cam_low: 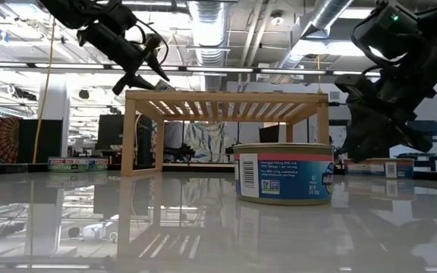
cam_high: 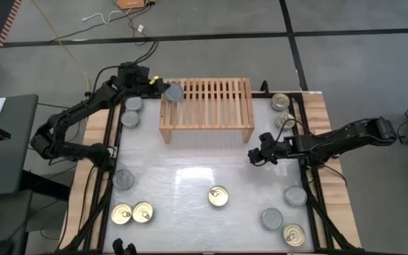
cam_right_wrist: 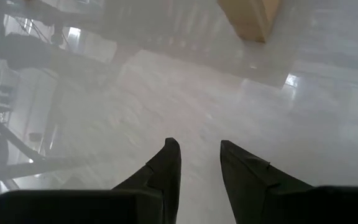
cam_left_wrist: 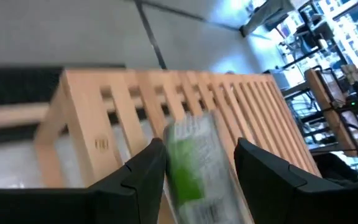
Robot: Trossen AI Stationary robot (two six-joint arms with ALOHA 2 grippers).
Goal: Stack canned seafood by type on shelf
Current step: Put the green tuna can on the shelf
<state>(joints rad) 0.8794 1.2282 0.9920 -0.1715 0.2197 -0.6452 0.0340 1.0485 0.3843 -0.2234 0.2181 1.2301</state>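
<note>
The left end effector (cam_high: 163, 90) hangs over the far left corner of the wooden shelf (cam_high: 206, 108), its fingers closed on a silver-topped can (cam_high: 173, 92) with a green label, which the left wrist view shows tilted between the two dark fingers (cam_left_wrist: 143, 171) above the slats. The shelf stands at the far middle of the white worktop (cam_high: 190, 170).

The right end effector (cam_high: 256, 154) hovers low over bare worktop just in front of the shelf's right leg, its fingers a narrow gap apart and holding nothing.

The other cans lie scattered on the worktop. Two silver-topped cans (cam_high: 132, 111) sit touching just left of the shelf, and two gold-topped cans (cam_high: 282, 110) sit to its right. One silver can (cam_high: 124, 179) lies at the left, with a gold pair (cam_high: 132, 212) nearer the front edge. A single gold-topped can (cam_high: 218, 196) lies in the middle front. Near the front right are two silver cans (cam_high: 283, 207) and one gold can (cam_high: 293, 234).
</note>
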